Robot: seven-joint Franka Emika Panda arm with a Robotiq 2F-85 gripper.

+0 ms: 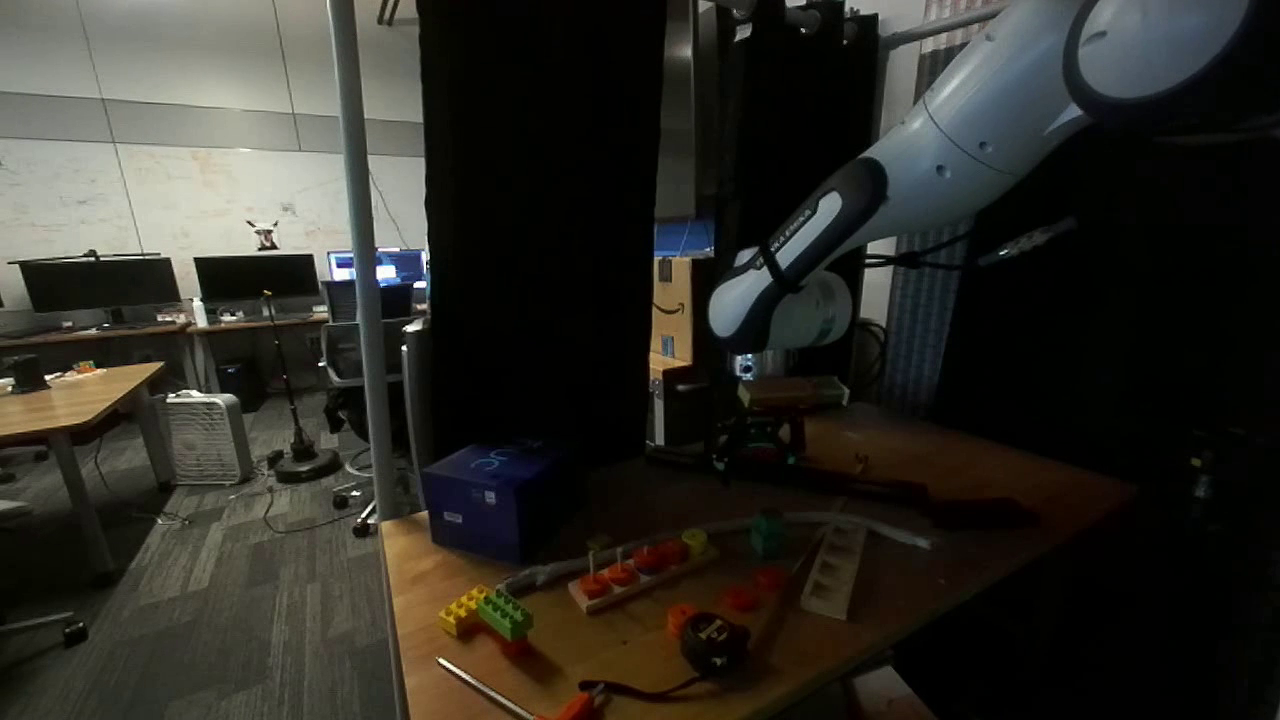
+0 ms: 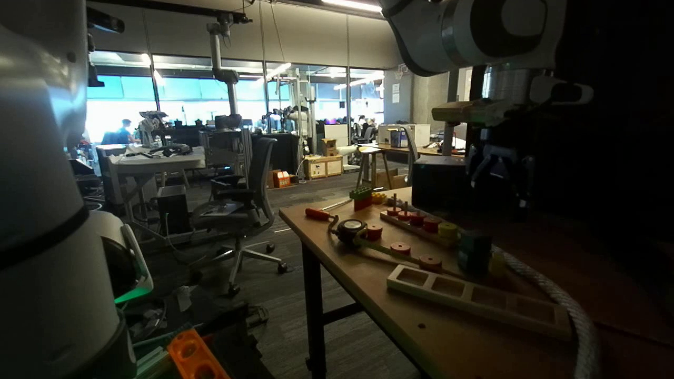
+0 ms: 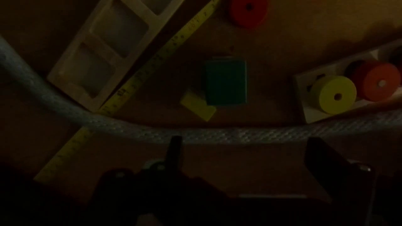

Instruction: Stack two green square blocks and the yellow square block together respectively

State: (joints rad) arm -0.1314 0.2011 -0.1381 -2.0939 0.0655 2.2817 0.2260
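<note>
Dark green square blocks stand on the table as what looks like a stack of two. The stack also shows in an exterior view and from above in the wrist view. The yellow square block lies on the table beside the stack, turned at an angle and partly hidden by it; it also shows in an exterior view. My gripper is open, with nothing between its fingers. It hangs above the table, apart from the blocks, as an exterior view also shows.
A grey rope curves between the blocks and my fingertips in the wrist view. A peg board with red and yellow discs, a wooden frame with compartments, loose red discs, a tape measure and a blue box stand around.
</note>
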